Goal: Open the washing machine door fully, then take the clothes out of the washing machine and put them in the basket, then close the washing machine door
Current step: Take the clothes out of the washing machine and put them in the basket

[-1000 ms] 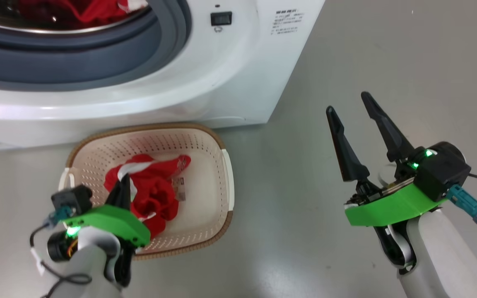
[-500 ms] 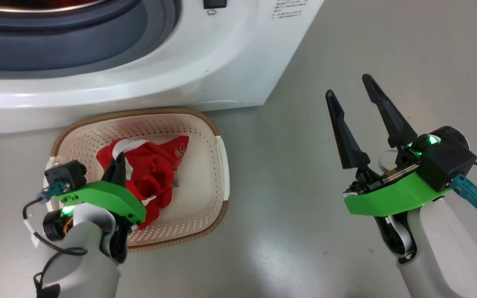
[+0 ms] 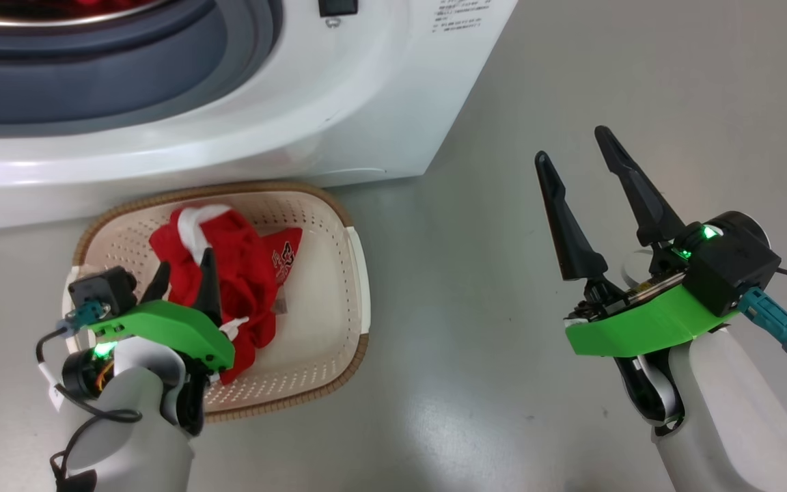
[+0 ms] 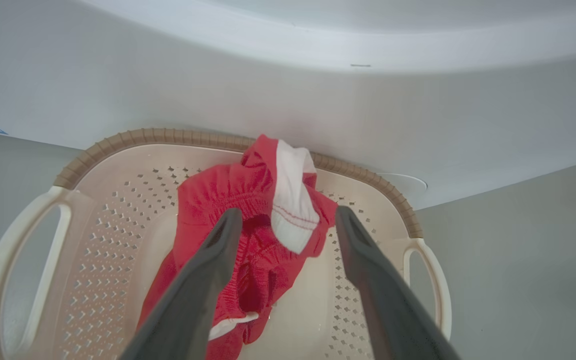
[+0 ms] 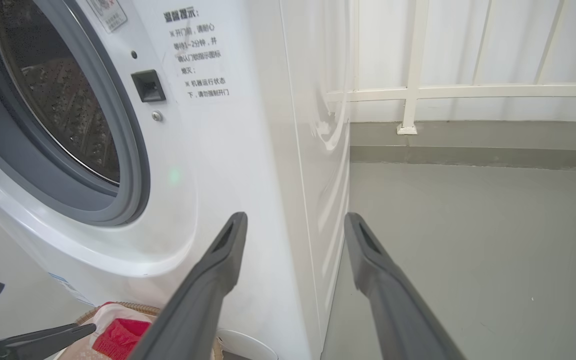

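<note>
From where I stand, the left arm comes in low. Its pale forearm bends at the green wrist housing so that the left gripper points forward and down into the basket. Its two dark fingers are spread wide apart and pinch nothing. In the left wrist view they straddle the clothes, a bunched red garment whose white band lies folded between the two tips of the left gripper. The heap sits across the middle of the basket and touches its perforated bottom, with one end humped up near the far rim. The basket rests on the grey floor, just in front of the washing machine and below its grey rubber ring. A sliver more of red shows inside the drum at the top edge. The right arm is held higher and well apart, off to the washer's right over bare floor. The right gripper is parted wide and empty, its fingers aimed along the machine's front right corner towards a white railing.
</note>
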Robot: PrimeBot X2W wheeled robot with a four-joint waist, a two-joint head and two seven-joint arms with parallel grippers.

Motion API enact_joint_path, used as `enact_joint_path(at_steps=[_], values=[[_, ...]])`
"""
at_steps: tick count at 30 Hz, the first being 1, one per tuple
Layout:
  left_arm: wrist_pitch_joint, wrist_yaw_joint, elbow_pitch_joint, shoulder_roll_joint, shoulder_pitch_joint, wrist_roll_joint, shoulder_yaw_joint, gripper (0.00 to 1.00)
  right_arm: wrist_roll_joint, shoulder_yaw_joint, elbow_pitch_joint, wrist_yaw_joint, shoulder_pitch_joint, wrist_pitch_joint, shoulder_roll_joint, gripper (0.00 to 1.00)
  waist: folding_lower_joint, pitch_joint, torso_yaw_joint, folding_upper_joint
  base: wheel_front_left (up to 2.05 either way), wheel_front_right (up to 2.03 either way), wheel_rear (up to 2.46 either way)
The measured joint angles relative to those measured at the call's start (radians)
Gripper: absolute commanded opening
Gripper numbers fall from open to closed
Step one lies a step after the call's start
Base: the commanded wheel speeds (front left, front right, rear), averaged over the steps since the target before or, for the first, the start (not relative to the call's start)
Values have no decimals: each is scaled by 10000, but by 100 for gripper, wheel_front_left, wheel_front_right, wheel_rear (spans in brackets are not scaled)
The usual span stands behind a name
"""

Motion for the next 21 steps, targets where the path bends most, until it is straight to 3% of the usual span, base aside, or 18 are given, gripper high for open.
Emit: enact_joint_path(at_steps=[7, 21], values=[[0, -163, -823, 0, 402, -2, -13, 100, 0, -77, 182, 0, 12, 0, 25, 100, 0, -516, 13, 0, 0, 0, 0], [0, -249, -4249, 10, 2992, 886, 619, 100, 4, 10, 504, 0, 685, 0, 52, 100, 0, -2086, 168, 0, 0, 0, 0]])
